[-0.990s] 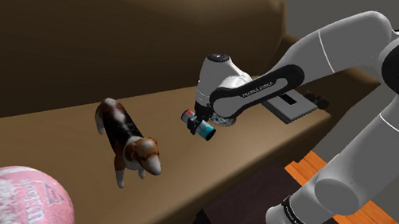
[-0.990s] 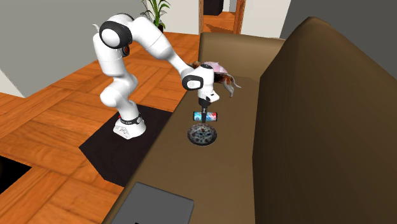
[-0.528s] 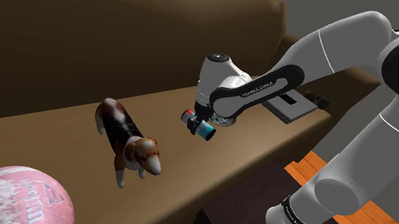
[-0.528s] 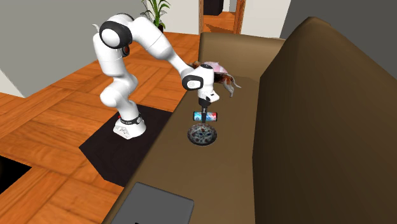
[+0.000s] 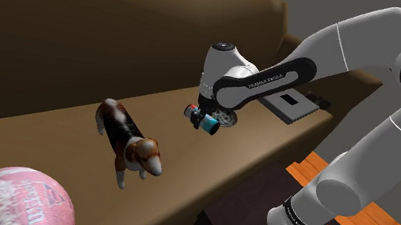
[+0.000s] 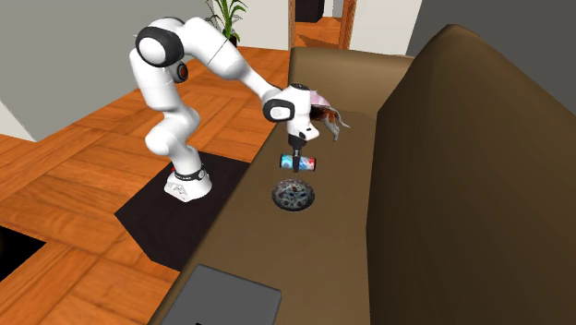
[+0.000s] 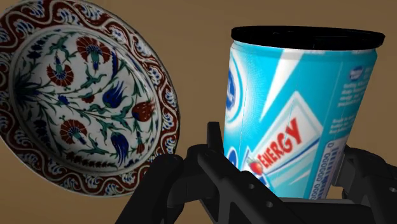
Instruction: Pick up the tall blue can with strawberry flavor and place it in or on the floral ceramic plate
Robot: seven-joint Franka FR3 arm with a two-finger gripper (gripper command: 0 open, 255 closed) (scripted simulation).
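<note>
Brown sofa seat (image 5: 59, 132): my end effector (image 5: 203, 118) pinches the blue can (image 7: 299, 108), aloft w/ floral plate (image 7: 83, 95) below, off to one side. Carry step, I reckon; next needs centring over plate, then lowering.

White Franka arm (image 5: 350, 68) arches up then stretches toward the shoulder view's left, elbow high, wrist bent down, black gripper (image 5: 203, 119) pointing downward, its fingers (image 7: 167, 183) clamped on a blue energy can (image 7: 299, 108) held sideways.
</note>
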